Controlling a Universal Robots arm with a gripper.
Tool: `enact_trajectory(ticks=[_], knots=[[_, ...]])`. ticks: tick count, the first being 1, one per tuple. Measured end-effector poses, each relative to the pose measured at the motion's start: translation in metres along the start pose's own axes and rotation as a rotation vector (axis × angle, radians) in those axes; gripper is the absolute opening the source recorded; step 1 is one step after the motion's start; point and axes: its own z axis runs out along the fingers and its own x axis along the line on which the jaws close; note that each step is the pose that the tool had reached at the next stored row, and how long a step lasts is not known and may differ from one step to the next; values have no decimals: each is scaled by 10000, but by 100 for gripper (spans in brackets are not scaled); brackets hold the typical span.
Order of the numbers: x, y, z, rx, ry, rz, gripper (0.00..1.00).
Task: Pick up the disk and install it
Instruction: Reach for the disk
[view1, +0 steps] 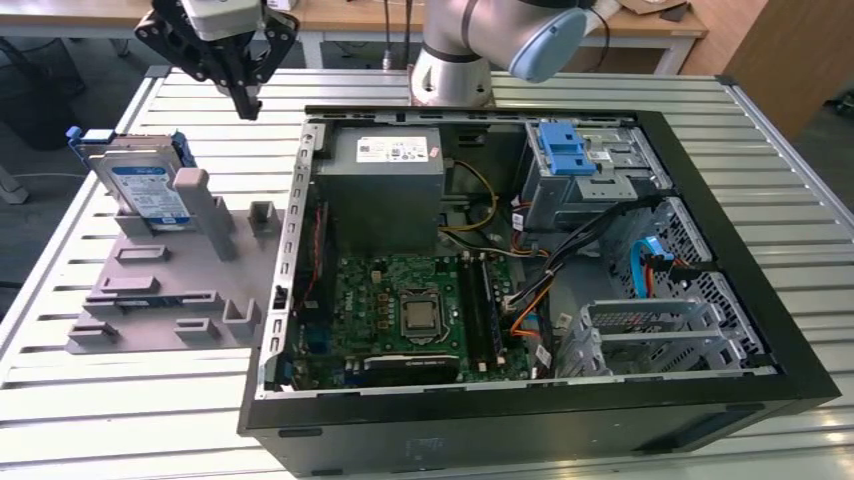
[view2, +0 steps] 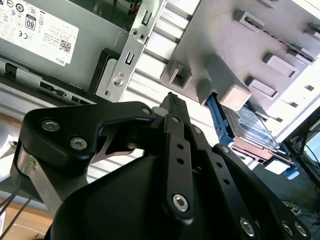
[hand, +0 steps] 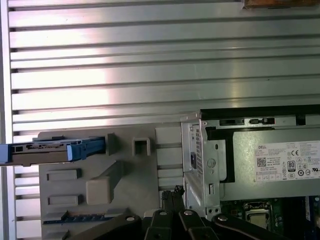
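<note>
PC case (view1: 507, 440) lies open on slatted table (view1: 120, 420), w/ grey fixture (view1: 174, 290) just beside it at exterior view's left. Disk (view1: 144, 190) stands on edge in fixture, untouched. Pincer (view1: 247, 100) hovers near, narrow, empty. Step: prob. approach for pickup. Grasp calls for opening, jaws astride disk's top edge.

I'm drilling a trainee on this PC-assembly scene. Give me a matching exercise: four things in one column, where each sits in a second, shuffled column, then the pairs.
Things
1. disk
2. gripper
3. power supply
4. drive cage

Places
A. inside the case, toward the exterior view's right, blue latch on top
B. standing on edge in the grey holder, outside the case
C. in the air over the table, holding nothing
D. inside the case, far corner on the exterior view's left

Pairs: 1-B, 2-C, 3-D, 4-A
</note>
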Motion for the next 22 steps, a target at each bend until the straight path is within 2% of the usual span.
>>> enact_trajectory(ticks=[6, 22], knots=[[44, 5, 2, -7, 13, -288, 11], [289, 54, 10, -7, 13, -298, 11]])
